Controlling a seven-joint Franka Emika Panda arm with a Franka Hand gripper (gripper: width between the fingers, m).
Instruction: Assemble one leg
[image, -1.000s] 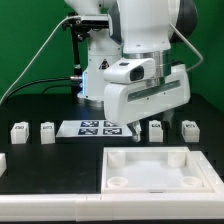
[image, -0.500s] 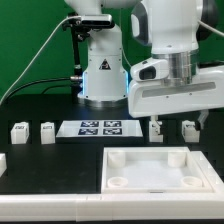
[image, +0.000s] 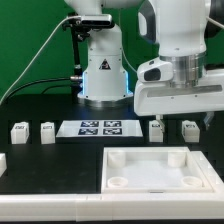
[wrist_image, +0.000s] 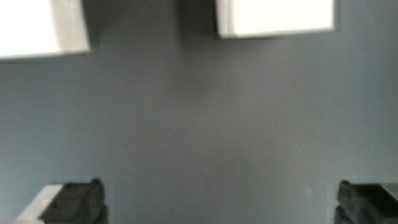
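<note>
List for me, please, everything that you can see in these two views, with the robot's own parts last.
legs: four, white with dark tags, in a row, two on each side of the marker board
marker board: one, white with black tags, flat, mid-row
tray-like piece: one, white, square, nearer the camera than the row
table: one, black, under everything
backdrop: one, green, behind the robot
arm: one, white, wrist above the exterior view's right legs
jaws: two, dark, wide apart, nothing between
</note>
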